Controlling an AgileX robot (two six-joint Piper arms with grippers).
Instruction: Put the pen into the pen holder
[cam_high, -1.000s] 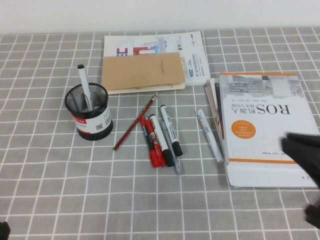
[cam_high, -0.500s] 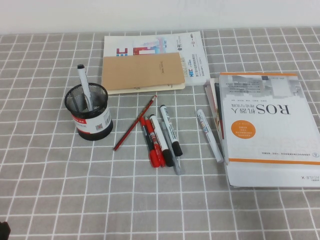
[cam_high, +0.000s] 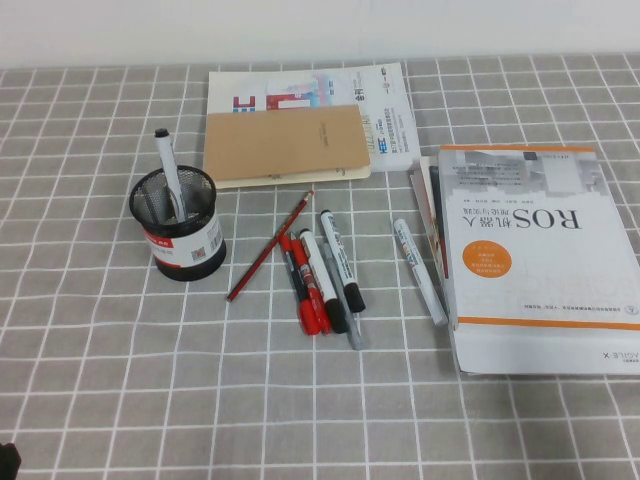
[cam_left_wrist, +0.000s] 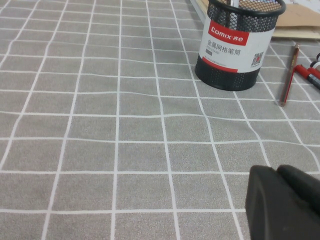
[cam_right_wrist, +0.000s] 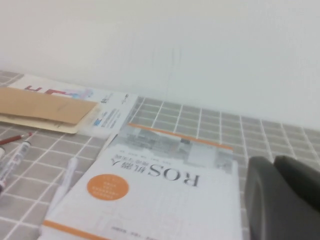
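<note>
The pen (cam_high: 168, 170) is seen upright in the holder (cam_high: 178, 225), well ahead of the left gripper (cam_left_wrist: 285, 205), which is closed and empty. The right gripper (cam_right_wrist: 282, 200), closed and empty, is held short of the book (cam_right_wrist: 150, 200).

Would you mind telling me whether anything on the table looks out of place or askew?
Nothing is spilled or damaged. The pen stands tilted in the pen holder; loose markers lie clustered beside it.
</note>
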